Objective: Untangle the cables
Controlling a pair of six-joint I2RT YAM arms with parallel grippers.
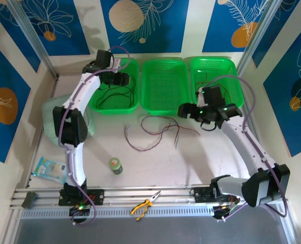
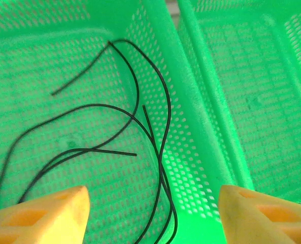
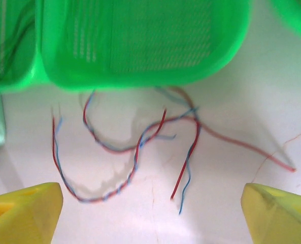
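Left gripper spread wide apart, empty, over black cables lying loose on the floor of the left green basket. Right gripper likewise apart, holding nothing, above the white bench. Just beyond it, red and blue cables tangled together, crossing one another near the middle basket.

You have a pale table with three green baskets side by side along its far edge. Just in front of the middle one, loose red and blue wires sprawl on the bare top. Nearer you stands a small green-capped bottle, and a plastic packet lies at the left.
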